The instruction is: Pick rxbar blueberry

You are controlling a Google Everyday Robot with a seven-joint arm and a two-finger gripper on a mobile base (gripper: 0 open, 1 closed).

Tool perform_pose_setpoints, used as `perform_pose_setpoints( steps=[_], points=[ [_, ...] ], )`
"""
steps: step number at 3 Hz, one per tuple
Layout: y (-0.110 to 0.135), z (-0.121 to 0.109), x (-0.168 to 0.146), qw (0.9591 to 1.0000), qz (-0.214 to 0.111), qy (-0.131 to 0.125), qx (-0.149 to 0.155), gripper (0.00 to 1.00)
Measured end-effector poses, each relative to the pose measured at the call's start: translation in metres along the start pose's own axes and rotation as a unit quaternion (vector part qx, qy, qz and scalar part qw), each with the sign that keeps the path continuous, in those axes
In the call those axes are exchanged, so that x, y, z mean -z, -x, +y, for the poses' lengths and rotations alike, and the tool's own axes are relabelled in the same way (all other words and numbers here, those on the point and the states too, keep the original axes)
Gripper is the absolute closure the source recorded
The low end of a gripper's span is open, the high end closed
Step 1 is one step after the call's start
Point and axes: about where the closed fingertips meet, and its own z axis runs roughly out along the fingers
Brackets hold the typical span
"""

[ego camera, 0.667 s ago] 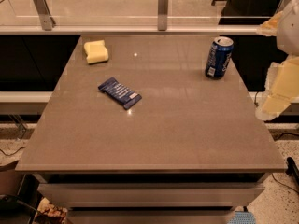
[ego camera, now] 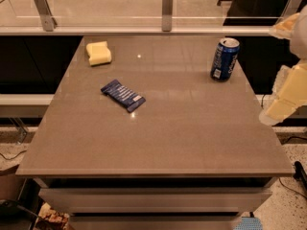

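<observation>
The rxbar blueberry [ego camera: 123, 95] lies flat on the grey table [ego camera: 158, 138], left of the middle, turned diagonally with its light patch toward the front right. My gripper [ego camera: 280, 102] is a pale cream shape at the right edge of the view. It hangs past the table's right side, far from the bar and touching nothing.
An upright blue soda can [ego camera: 224, 59] stands at the back right of the table. A yellow sponge block [ego camera: 99, 52] lies at the back left. A glass rail with metal posts [ego camera: 167, 8] runs behind the table. Drawers sit under the front edge.
</observation>
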Motion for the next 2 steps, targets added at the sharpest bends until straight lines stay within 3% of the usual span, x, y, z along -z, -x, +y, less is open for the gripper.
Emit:
perform_pose_setpoints(
  steps=[1, 2],
  points=[
    [0.001, 0.005, -0.008, 0.9958, -0.066, -0.018, -0.061, 0.00],
    [0.007, 0.008, -0.020, 0.9837, -0.138, -0.038, -0.109, 0.00]
  ],
)
